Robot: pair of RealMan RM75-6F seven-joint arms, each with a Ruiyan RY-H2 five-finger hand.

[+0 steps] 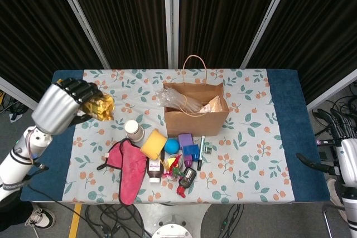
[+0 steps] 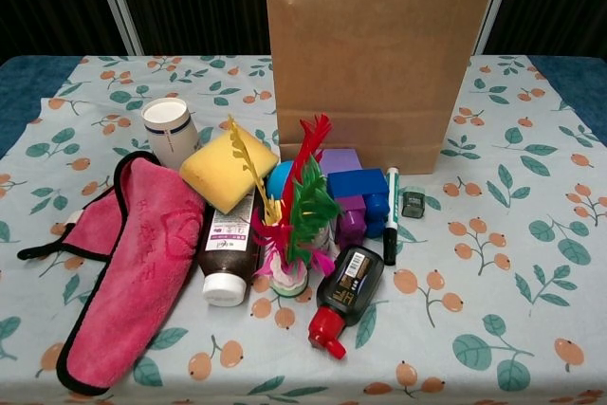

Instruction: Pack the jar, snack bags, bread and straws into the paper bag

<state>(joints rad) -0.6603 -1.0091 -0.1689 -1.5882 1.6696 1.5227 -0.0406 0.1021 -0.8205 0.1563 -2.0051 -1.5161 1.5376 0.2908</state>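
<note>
Left hand (image 1: 66,102) gripped yellow snack bag (image 1: 101,106) above table's (image 1: 281,137) left edge; right hand (image 1: 336,128) empty, fingers spread, off right edge; paper bag (image 1: 196,107) upright mid-table, clear packets inside

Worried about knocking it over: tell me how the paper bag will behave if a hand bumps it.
The paper bag stands upright, tall on a narrow base, so a push near the top would probably tip it. Its thin paper walls likely crumple rather than resist. The wrapped items already inside may steady it slightly.
</note>
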